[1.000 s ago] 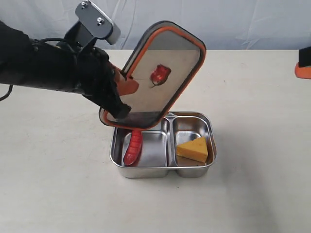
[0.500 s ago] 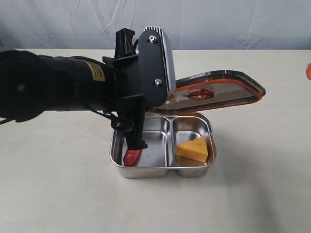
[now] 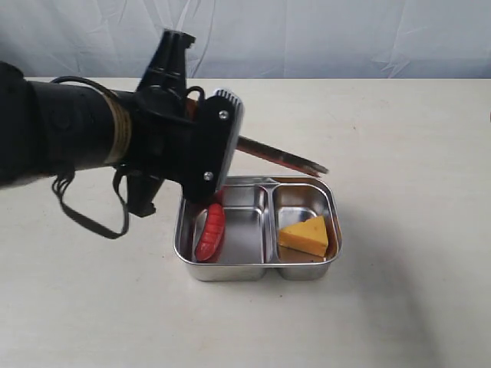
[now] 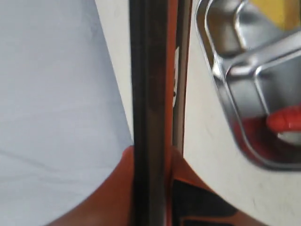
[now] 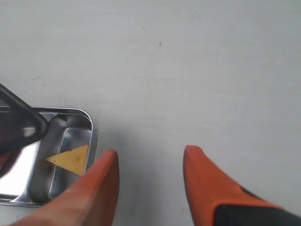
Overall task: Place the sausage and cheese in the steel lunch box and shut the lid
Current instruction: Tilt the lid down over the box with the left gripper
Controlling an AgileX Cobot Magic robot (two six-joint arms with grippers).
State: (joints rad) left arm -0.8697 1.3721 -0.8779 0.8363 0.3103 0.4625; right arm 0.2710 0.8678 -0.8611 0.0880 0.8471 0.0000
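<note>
The lid (image 3: pixel 284 157), steeply tilted a second ago, now lies nearly flat at frame centre over the far rim of the steel lunch box (image 3: pixel 334 230), its long axis pointing right and slightly down, clamped by the left gripper (image 4: pixel 153 157), while the right gripper (image 5: pixel 150 162) has its jaws apart and empty.

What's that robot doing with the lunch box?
The left gripper pinches the dark lid by its edge, over the back of the steel lunch box, not on yet. The sausage lies in the wider compartment, the cheese in the narrower one. The right gripper is open and empty.
</note>
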